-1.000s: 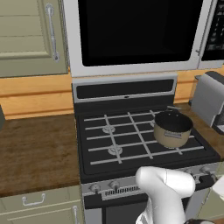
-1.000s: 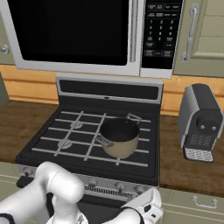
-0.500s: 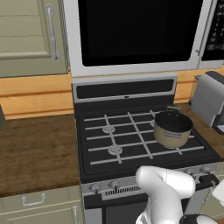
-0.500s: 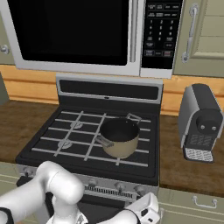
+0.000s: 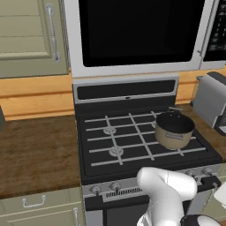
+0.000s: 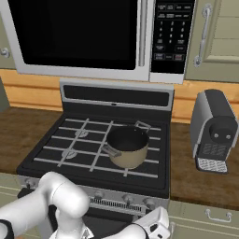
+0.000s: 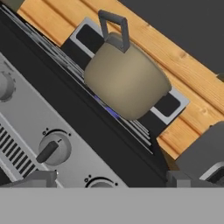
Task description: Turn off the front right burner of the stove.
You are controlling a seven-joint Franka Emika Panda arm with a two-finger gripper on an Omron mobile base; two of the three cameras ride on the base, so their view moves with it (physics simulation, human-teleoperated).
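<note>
The microwave (image 5: 137, 35) fills the upper middle of the left base view, big and silver-framed with a black window. Below it, in the centre of the frame, stands the stove (image 5: 132, 154), black with pale grey grates and a silver front strip. The wooden counter (image 5: 35, 150) lies at the left of the stove, and at the right edge of the frame a grey coffee machine (image 6: 212, 130) stands on the counter, near the stove but apart from it.

A tan pot (image 5: 173, 129) with a dark inside sits on the right part of the grates, a little right of the frame's centre. The front right burner (image 7: 111, 113) is under this pot; in the hand view a thin blue flame shows just beneath the pot's bottom.

In the hand view, a round silver knob (image 7: 53, 149) is at the lower left, and the gripper (image 7: 109, 180) stands at the bottom edge with its fingers far apart, holding nothing and not touching the knob.
</note>
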